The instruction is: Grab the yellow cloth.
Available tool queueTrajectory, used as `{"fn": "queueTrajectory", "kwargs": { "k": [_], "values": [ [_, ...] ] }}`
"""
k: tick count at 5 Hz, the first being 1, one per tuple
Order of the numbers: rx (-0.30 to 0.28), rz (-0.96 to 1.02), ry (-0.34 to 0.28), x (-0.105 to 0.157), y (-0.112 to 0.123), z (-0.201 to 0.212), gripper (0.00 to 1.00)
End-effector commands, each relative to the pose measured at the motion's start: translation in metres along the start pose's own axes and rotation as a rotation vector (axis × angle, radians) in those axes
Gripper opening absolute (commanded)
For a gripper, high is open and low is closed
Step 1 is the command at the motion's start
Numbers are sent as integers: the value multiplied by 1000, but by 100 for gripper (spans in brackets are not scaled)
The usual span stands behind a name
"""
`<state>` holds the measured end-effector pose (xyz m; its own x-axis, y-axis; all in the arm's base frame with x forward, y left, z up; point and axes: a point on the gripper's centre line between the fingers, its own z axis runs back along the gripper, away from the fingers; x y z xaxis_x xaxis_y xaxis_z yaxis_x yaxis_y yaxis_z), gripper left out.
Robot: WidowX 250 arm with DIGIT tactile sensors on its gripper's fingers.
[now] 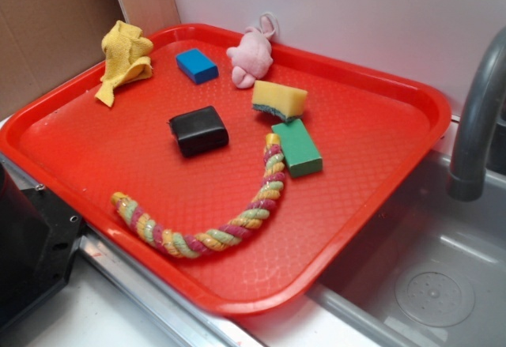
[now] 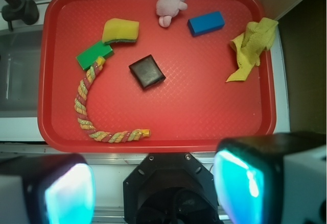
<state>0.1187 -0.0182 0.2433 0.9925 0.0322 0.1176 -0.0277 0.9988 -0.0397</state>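
Looking down from the wrist, I see the yellow cloth [image 2: 251, 48] at the red tray's [image 2: 204, 127] far right corner, ahead-right of my jaws [image 2: 153, 188], spread wide and empty.

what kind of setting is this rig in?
Likely a toy or mock kitchen sink station: a grey faucet stands over a sink basin with a drain, and a red tray lies across the counter edge holding a sponge, the yellow cloth and other small items.
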Motion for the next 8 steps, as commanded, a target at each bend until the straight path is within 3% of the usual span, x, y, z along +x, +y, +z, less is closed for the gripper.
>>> {"fn": "queueTrajectory", "kwargs": {
  "k": [1,2,3,4,5,6,8],
  "values": [
    [0,0,0,0,0,0,100],
    [73,243,-18,30,51,-52,100],
    [77,450,-120,66,84,-93,100],
    [109,593,-178,88,110,-122,100],
    [132,828,-253,95,137,-142,100],
    [196,884,-259,104,152,-152,100],
    [209,919,-218,126,187,-180,100]
  ]
}}
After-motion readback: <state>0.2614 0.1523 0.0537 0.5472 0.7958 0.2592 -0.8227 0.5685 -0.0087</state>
